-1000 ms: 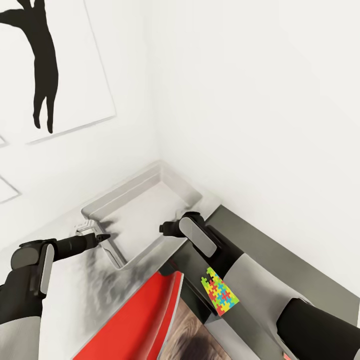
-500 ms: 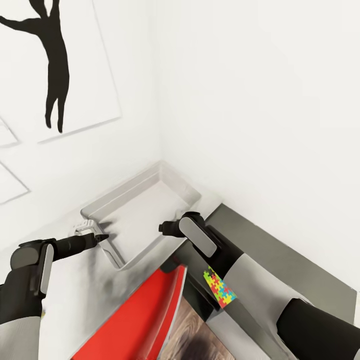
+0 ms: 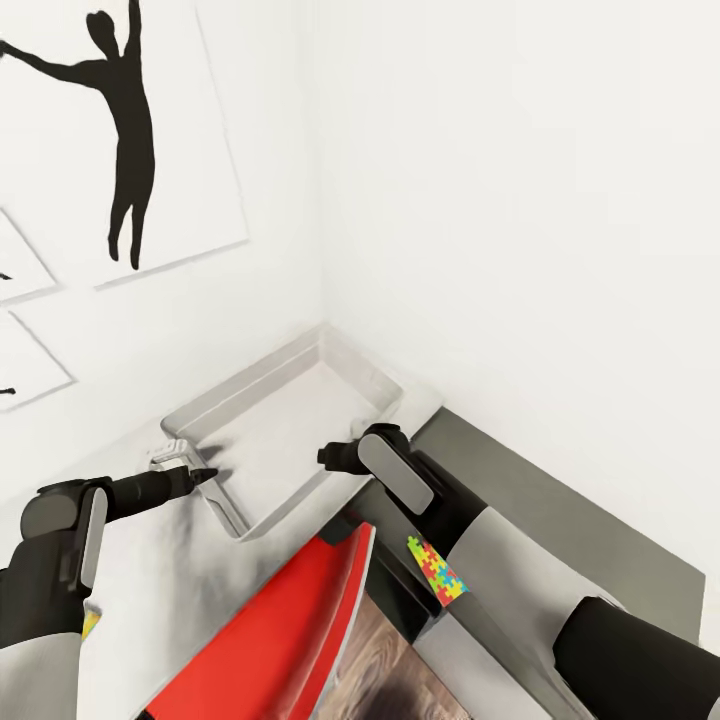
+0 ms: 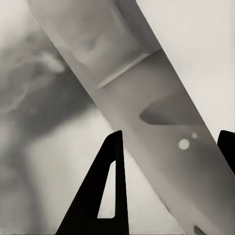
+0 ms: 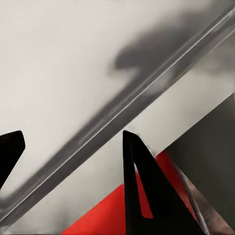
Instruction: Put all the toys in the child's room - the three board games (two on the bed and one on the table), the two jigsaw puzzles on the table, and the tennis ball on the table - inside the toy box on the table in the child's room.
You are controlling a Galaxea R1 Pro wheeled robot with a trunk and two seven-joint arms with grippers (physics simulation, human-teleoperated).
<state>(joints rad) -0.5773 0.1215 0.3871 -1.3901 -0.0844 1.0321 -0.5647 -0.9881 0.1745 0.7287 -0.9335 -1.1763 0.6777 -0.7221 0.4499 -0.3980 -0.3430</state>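
Note:
The toy box (image 3: 285,425), a pale translucent bin, moves along with my grippers over the table (image 3: 175,575), and I see nothing inside it. My left gripper (image 3: 207,474) is open at the box's near left corner; the box's rim (image 4: 147,112) runs between the fingers (image 4: 105,186). At the near right rim my right gripper (image 3: 328,456) is open too, with the rim (image 5: 122,112) crossing in front of its fingers (image 5: 144,191). One jigsaw puzzle (image 3: 437,572) lies below my right forearm, partly hidden. A sliver of another jigsaw puzzle (image 3: 90,623) peeks out under my left arm.
A red chair (image 3: 285,630) stands close in front of the table, between my arms. The lower dark grey section (image 3: 560,520) runs along the right wall. A black silhouette print (image 3: 130,150) hangs on the left wall. Wood floor (image 3: 390,670) shows by the chair.
The view around the box has shifted, so the camera has turned; the wall print sits further right. My forearm hides more of the right jigsaw, and a coloured sliver appears under my left arm. Both grippers keep their places.

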